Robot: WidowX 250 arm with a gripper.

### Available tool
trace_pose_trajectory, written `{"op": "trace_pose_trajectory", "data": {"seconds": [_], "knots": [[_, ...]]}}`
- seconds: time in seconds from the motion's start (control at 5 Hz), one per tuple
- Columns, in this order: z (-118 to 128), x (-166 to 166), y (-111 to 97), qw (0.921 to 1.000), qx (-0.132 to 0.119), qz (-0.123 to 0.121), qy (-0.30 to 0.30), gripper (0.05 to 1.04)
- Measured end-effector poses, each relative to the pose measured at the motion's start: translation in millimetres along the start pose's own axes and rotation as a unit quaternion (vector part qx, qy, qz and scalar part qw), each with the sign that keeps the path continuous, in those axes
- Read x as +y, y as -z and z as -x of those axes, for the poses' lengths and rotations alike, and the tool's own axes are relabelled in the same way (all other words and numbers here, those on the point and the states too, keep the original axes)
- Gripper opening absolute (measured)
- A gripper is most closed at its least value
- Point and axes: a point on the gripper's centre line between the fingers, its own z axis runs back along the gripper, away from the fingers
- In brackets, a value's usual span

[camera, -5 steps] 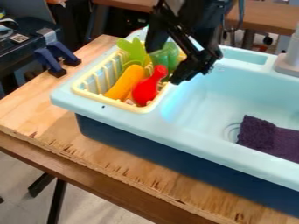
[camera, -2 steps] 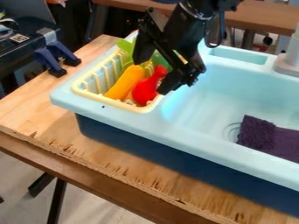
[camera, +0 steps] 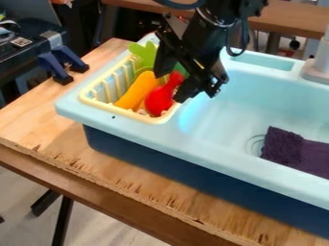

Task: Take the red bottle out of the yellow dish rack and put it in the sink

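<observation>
While the claw (camera: 172, 79) hangs open by the red toy (camera: 156, 102) in the basket (camera: 118, 112) at the sink's (camera: 212, 154) left end, the toy looks light, stiff and slightly slippery, best gripped around its narrow neck.

Counting by kind, one yellow basket (camera: 95, 102) is sitting at left, holding one red toy (camera: 158, 100), one yellow-orange toy (camera: 137, 91), one light-green leafy toy (camera: 145, 54) and one darker-green piece (camera: 181, 70). Two blue clamps (camera: 53, 67), one blue sink (camera: 128, 124), one faucet (camera: 319, 69) and one purple cloth (camera: 283, 146) are also showing.
</observation>
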Motion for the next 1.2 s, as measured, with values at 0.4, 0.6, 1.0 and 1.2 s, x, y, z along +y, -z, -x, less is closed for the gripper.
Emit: {"op": "trace_pose_trajectory", "data": {"seconds": [0.4, 0.6, 1.0, 1.2], "knots": [[3, 0, -7, 0.9997, -0.016, 0.017, -0.004, 0.336], [8, 5, -14, 0.9976, -0.052, 0.043, -0.018, 0.336], [-2, 13, -62, 0.9801, -0.187, 0.065, -0.018, 0.336], [-19, 8, -92, 0.9647, -0.252, 0.077, 0.007, 0.336]]}}
